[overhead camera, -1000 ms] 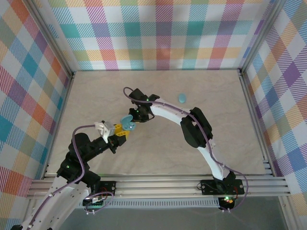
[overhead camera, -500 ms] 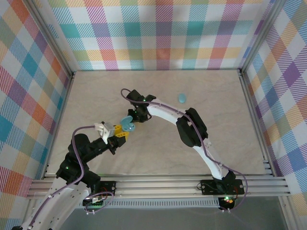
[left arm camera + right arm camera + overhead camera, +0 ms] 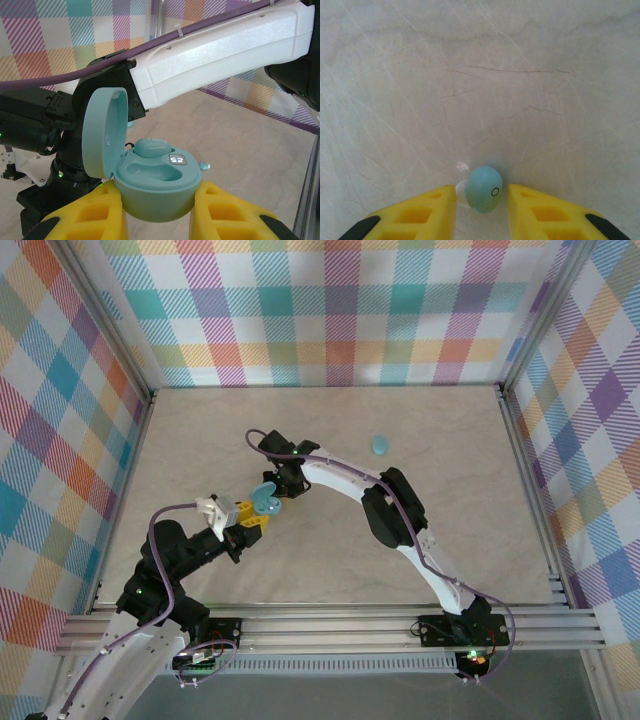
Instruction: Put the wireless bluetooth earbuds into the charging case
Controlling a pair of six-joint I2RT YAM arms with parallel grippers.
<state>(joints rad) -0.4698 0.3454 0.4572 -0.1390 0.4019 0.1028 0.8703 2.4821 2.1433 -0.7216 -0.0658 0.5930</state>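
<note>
- Top view: the left gripper [image 3: 256,513] was clenched on the open case [image 3: 266,502], which it held above the table [image 3: 470,530].
- The right gripper [image 3: 281,487] hung just behind the case, close to its lid.
- A second case [image 3: 380,446] lay on the table, well behind the held case and to its right.
- Left wrist view: the left gripper [image 3: 157,206] had its yellow fingers [image 3: 230,215] pressed on both sides of the case [image 3: 160,192].
- The lid [image 3: 102,132] stood upright at the left of the case.
- A seated bud [image 3: 151,147] sat in the rear socket. The front socket [image 3: 150,172] was empty.
- A teal speck [image 3: 204,165] lay on the table just right of the case, too small to tell what it was.
- The right arm [image 3: 220,47] crossed above the case.
- Right wrist view: the right gripper [image 3: 481,194] had its part-open fingertips around an earbud [image 3: 486,186], not yet gripping it, with the marble table [image 3: 480,75] beneath.
</note>
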